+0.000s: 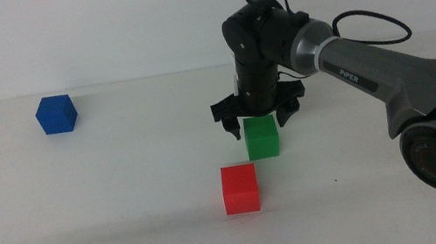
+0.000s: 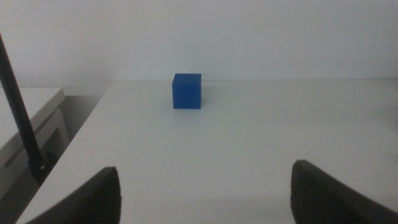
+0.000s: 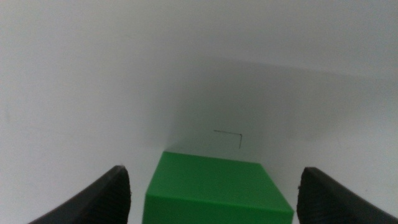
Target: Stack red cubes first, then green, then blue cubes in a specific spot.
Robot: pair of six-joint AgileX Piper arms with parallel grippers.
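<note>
Take the red cube (image 1: 240,188) as your ref pt: it sits alone on the white table (image 1: 123,191), nothing on top, so you can treat where it sits as the stack base. The green cube (image 1: 261,137) is just behind it and slightly to the side nearer the right arm, close but apart, not touching. The right gripper (image 1: 257,119) hangs directly over the green cube w/ jaws spread wide, one on each side and empty; in the right wrist view the green top face (image 3: 217,190) lies centred between the two dark jaws w/ clear gaps both sides. The jaws look like they sit down around the cube, not yet closed on it. So you're on step 2, the green pick. Next move, as I read it: close square on the side faces, lift, shift toward the red cube, and set down flush w/ edges aligned. A skewed grip would likely leave a poor base for blue. The blue cube (image 1: 56,114) is well away from red, far back on the left-arm side, untouched. The left gripper (image 2: 205,193) waits near the table's front edge, jaws apart, empty, facing the blue cube (image 2: 187,91).
</note>
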